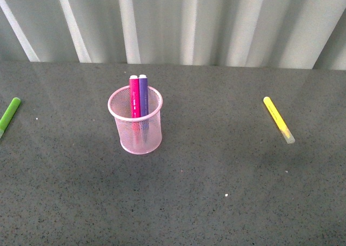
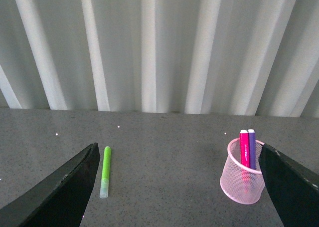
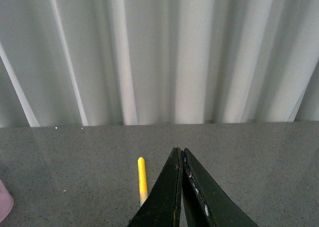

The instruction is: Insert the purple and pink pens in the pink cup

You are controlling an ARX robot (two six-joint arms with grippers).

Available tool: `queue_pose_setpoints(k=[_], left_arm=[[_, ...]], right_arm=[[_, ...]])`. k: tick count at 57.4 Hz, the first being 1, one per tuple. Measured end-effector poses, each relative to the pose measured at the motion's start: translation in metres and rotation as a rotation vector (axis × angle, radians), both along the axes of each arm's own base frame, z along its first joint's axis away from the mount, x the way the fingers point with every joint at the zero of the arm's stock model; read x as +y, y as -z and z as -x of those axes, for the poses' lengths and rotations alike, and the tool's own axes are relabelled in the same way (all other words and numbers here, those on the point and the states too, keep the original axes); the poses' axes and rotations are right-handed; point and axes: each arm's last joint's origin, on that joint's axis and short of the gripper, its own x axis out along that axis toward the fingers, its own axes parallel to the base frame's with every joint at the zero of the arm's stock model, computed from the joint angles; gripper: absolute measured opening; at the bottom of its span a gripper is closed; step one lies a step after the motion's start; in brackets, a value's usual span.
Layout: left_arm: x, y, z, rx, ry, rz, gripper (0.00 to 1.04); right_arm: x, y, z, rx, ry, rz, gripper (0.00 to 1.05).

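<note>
The pink pen (image 1: 134, 97) and purple pen (image 1: 143, 94) stand side by side, touching, leaning on the far rim of the pink cup (image 1: 136, 128) at left-centre of the grey tabletop (image 1: 227, 170); the task looks complete. Neither arm shows in the front view. The left gripper (image 2: 179, 187) hangs wide apart and empty; the right gripper (image 3: 180, 187) is pressed closed on nothing. A green marker (image 1: 9, 114) lies at the left edge, a yellow marker (image 1: 278, 119) well right, leaving broad open room around the cup.

Two grippers, nothing held
Left black gripper (image 2: 182, 187) stands spread wide; right black gripper (image 3: 180, 187) has its fingertips pressed together.
</note>
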Motion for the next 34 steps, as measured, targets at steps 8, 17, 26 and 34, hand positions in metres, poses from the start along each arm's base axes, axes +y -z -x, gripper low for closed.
queue_pose_setpoints(k=[8,17,26,34], left_arm=[[0.0,0.0,0.0,0.0,0.0,0.0,0.98],[0.0,0.0,0.0,0.0,0.0,0.0,0.98],[0.0,0.0,0.0,0.0,0.0,0.0,0.98],[0.0,0.0,0.0,0.0,0.0,0.0,0.98]], right_arm=[[0.0,-0.001,0.005,-0.005,0.0,0.0,0.03],[0.0,-0.002,0.01,-0.008,0.0,0.0,0.03],[0.0,-0.003,0.015,-0.01,0.0,0.0,0.03],[0.0,-0.003,0.018,-0.011,0.0,0.0,0.03]])
